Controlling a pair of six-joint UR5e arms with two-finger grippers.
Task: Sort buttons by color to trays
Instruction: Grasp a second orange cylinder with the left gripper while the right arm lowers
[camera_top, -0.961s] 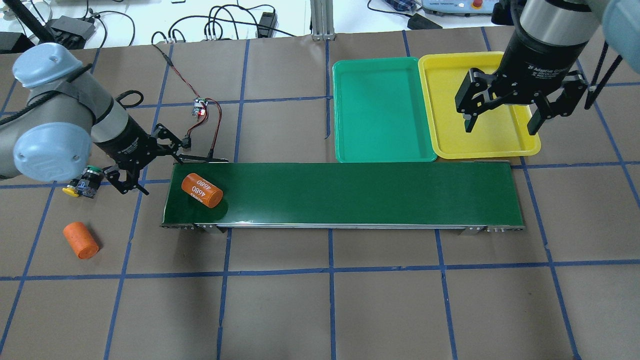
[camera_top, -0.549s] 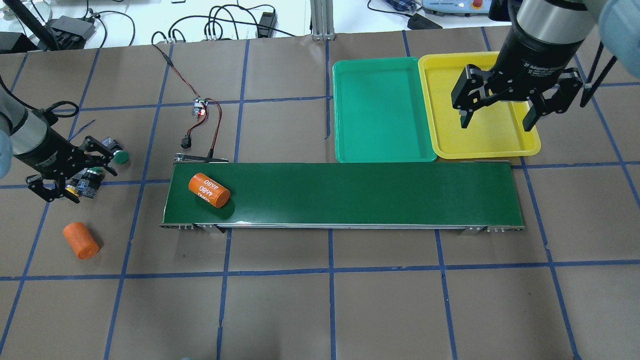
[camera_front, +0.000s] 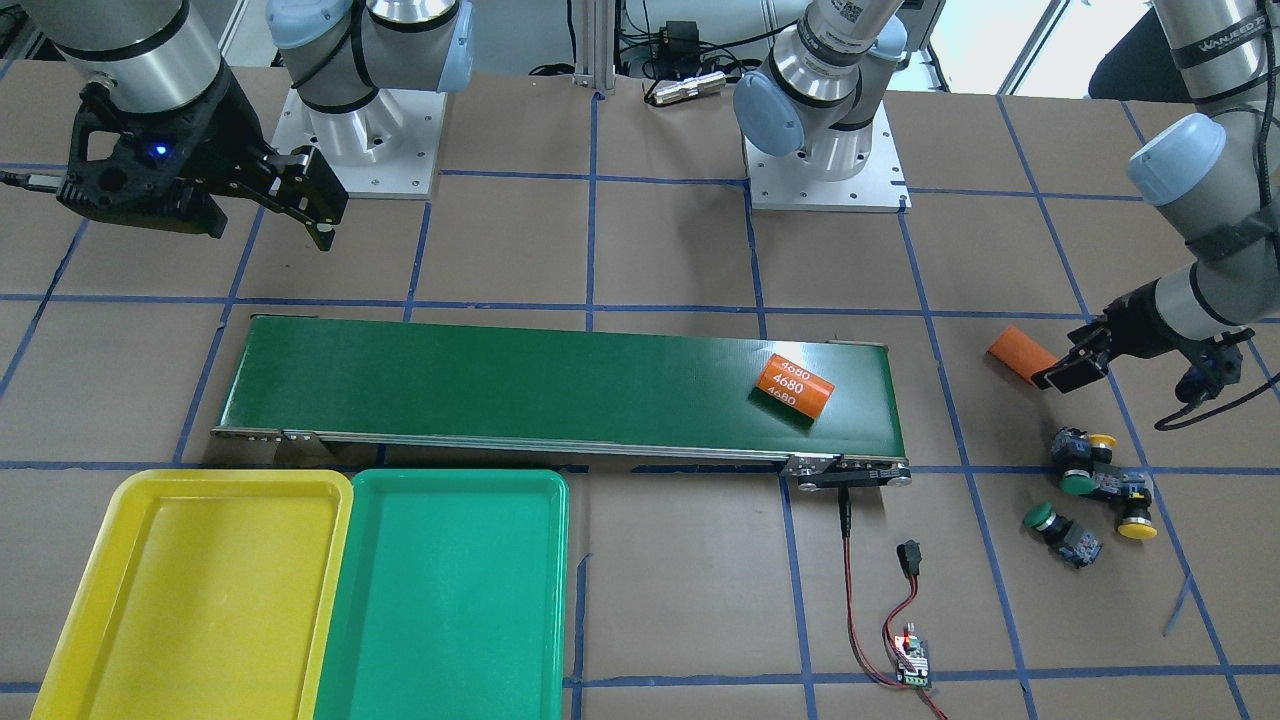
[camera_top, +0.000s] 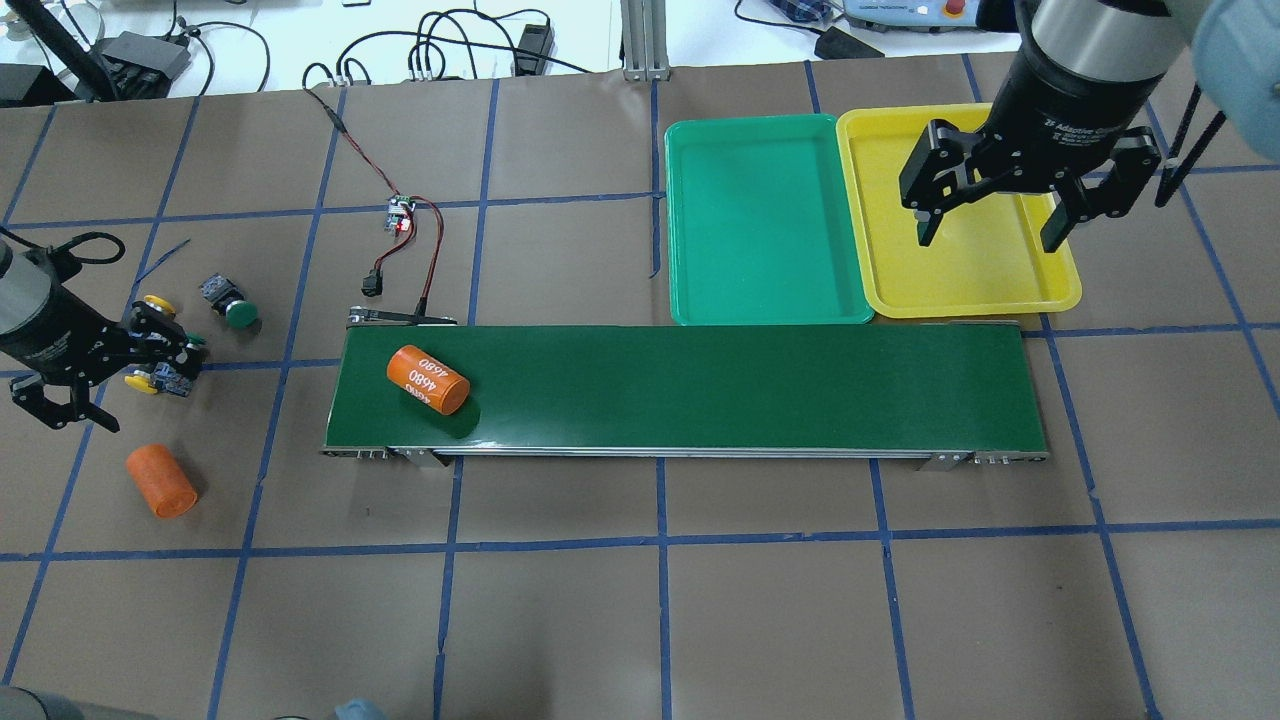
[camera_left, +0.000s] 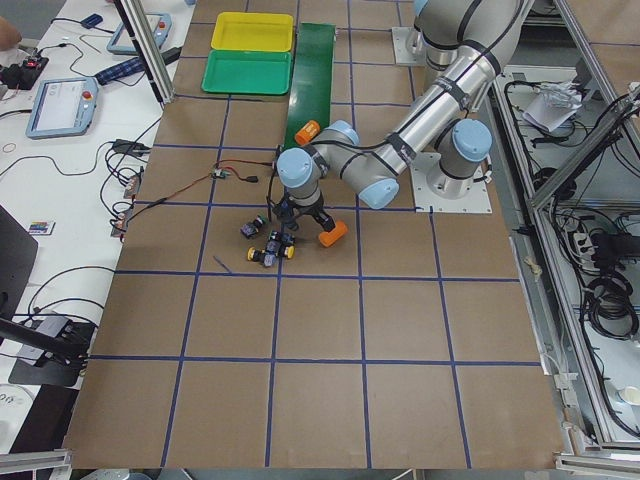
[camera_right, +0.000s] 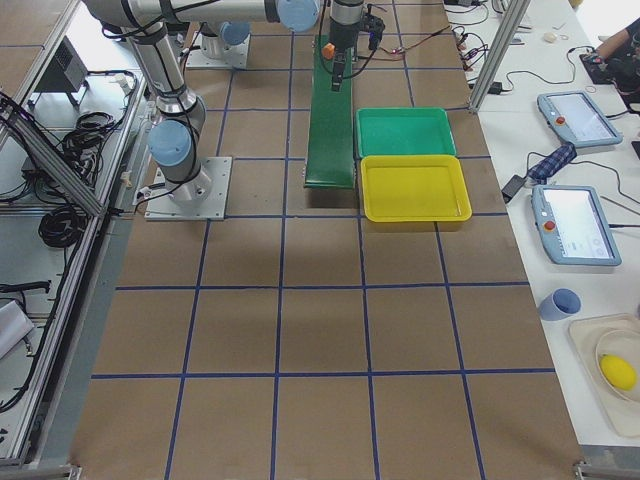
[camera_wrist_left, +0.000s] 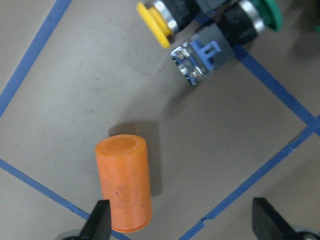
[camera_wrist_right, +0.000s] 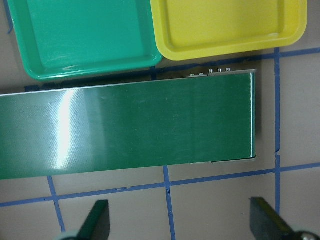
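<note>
Four buttons (camera_front: 1090, 470) unsorted; left gripper (camera_wrist_left: 182, 225) spread beside them, seemingly lining up pick; right gripper (camera_top: 985, 240) spread, idle near trays (camera_top: 770, 318).

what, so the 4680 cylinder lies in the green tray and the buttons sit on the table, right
No: the 4680 cylinder lies on the conveyor belt, not in the green tray, per the overhead view. The buttons do sit on the table.

The overhead camera looks forward and down from behind the robot; the front one faces it steeply. Both share the conveyor belt (camera_top: 700, 385). Side cameras look along the bench (camera_left: 320, 400) from afar. Wrist cameras point down, the left seemingly nearer.
</note>
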